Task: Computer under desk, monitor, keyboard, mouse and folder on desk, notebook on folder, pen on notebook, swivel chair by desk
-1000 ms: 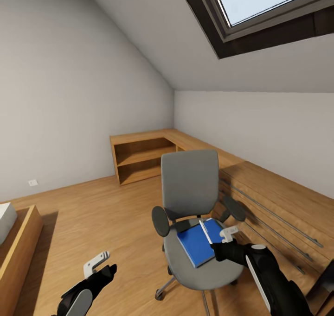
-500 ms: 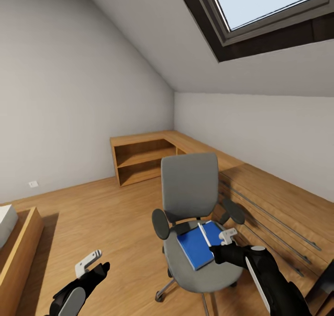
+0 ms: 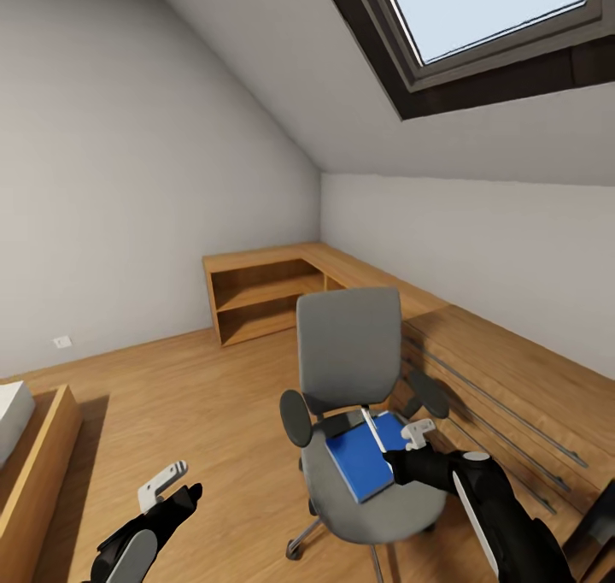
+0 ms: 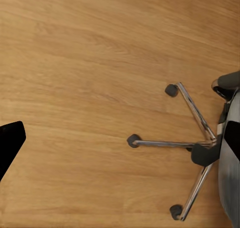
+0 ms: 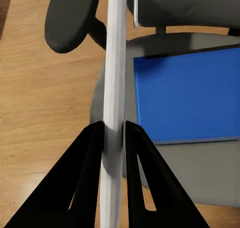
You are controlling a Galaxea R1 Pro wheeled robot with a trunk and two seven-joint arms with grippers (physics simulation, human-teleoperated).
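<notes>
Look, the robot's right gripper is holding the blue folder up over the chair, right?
Not quite. The right gripper is holding the white pen up over the chair. The blue folder lies flat on the seat, as the right wrist view shows.

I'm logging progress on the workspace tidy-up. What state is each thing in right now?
folder: flat on the chair seat, not yet moved.
pen: clamped between the right gripper's fingers above the seat.
swivel chair: upright on the wooden floor.
right gripper: shut on the pen.
left gripper: empty, over the floor.
</notes>
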